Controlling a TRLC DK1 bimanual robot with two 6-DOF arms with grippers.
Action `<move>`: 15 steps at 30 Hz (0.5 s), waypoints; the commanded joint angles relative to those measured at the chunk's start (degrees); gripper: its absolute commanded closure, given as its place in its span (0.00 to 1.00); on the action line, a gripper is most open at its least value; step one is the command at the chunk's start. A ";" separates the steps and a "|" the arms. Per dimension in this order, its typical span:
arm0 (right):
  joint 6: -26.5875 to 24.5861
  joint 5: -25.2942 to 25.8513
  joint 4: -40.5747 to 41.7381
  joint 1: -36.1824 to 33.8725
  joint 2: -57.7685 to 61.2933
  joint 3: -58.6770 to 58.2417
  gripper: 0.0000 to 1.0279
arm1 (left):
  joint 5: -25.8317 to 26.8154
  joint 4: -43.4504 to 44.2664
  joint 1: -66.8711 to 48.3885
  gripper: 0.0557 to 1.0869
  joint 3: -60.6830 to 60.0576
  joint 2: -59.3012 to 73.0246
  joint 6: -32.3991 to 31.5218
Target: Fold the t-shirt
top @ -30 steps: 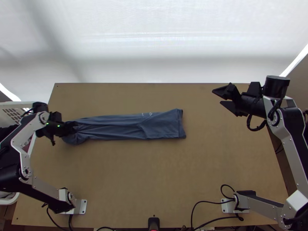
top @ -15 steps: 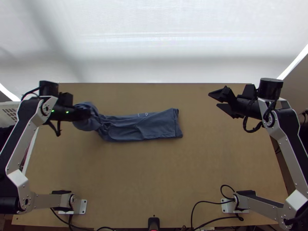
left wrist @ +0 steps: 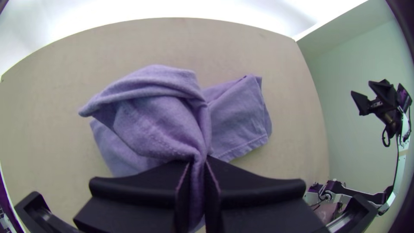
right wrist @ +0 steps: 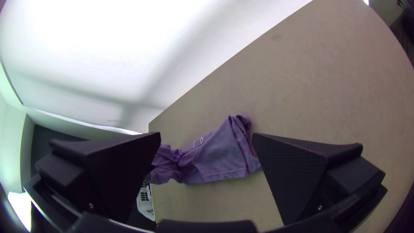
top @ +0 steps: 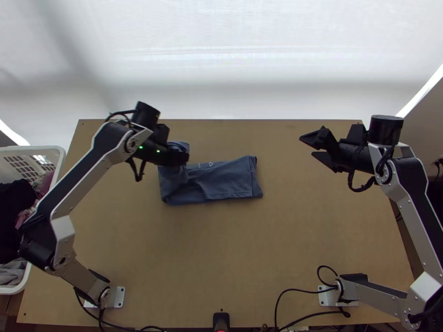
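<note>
Left of centre in the frame, the left gripper (left wrist: 198,167) pinches the t-shirt's (top: 227,180) bunched end, probably to double it over the flatter part; the right gripper (top: 308,147), upper right, is spread wide, leaving room.

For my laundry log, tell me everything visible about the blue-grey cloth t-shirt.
The blue-grey t-shirt, soft-looking cloth, lies as a folded strip on the light wooden table. The free end is fairly flat, with a stitched hem; small pale marks show along the far edge; the other end, bunched and raised, is pinched in the black left hand.
</note>
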 commanded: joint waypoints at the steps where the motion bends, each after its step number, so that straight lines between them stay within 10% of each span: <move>1: -0.31 0.33 0.40 -1.31 -2.10 -1.46 0.03 | -0.52 -0.51 -2.22 0.96 2.81 3.44 -1.62; 15: -1.10 0.69 0.32 -2.98 -2.63 -2.96 0.03 | -0.61 -1.30 -10.04 0.96 12.74 14.60 -2.50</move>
